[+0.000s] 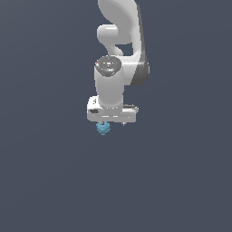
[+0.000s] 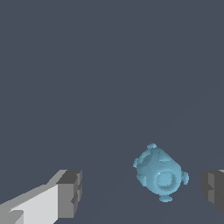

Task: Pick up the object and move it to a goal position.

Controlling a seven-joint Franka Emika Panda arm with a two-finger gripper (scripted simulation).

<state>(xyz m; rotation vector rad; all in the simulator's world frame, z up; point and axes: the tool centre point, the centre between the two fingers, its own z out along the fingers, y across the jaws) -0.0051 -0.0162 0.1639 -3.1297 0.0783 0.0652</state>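
Note:
The object is a small light-blue lumpy blob with little bumps. In the wrist view it lies between my two grey fingertips, closer to one finger than to the other finger, with a gap on both sides. My gripper is open and holds nothing. In the exterior view the white gripper points straight down, and the object shows just under its edge toward the exterior view's left. The fingers are mostly hidden there.
The flat dark grey-blue ground fills both views. The white arm rises above the gripper. No other objects or goal marker show.

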